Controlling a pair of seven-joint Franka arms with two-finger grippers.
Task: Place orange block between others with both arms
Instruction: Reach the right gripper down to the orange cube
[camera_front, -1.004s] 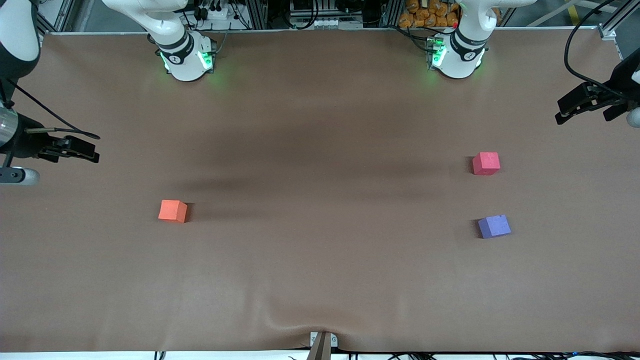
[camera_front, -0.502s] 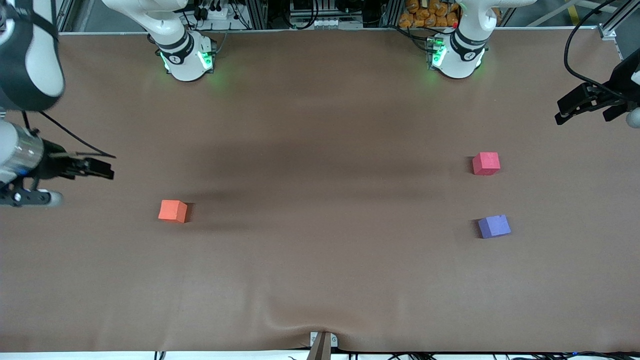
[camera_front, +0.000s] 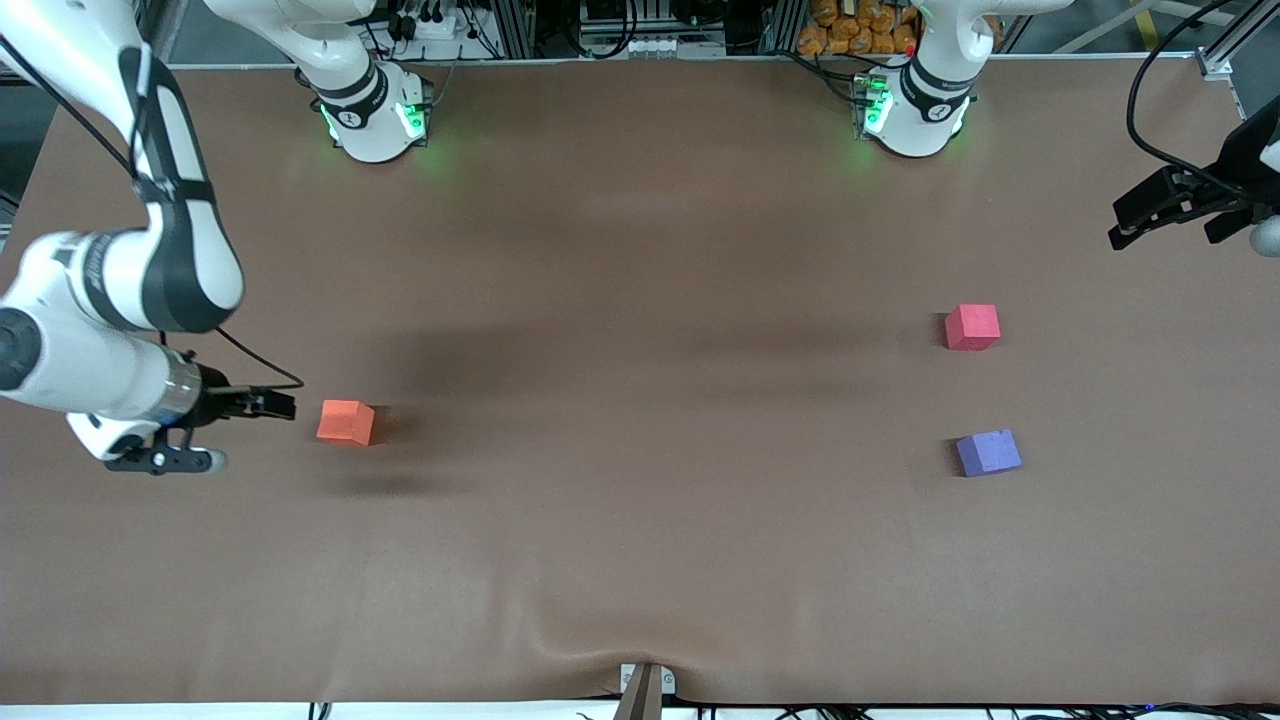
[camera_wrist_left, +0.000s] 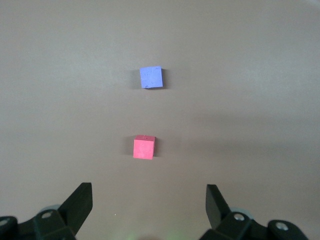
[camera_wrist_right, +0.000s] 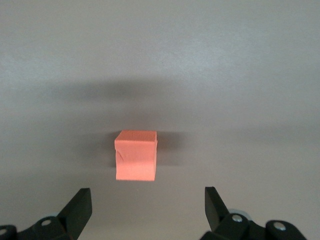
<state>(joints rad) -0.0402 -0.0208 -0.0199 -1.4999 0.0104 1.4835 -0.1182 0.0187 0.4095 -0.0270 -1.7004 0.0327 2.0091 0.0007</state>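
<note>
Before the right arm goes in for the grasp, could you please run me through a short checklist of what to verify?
1. Right gripper open: ok, fingers spread wide in its wrist view.
2. Orange block lined up between those fingers: ok, it sits just ahead of them, untouched.
3. Orange block resting flat on the table: ok.
4. Gap between red-pink cube and purple-blue cube open for the block: ok, bare cloth there.
5. Left gripper open and waiting at its end of the table: ok.
</note>
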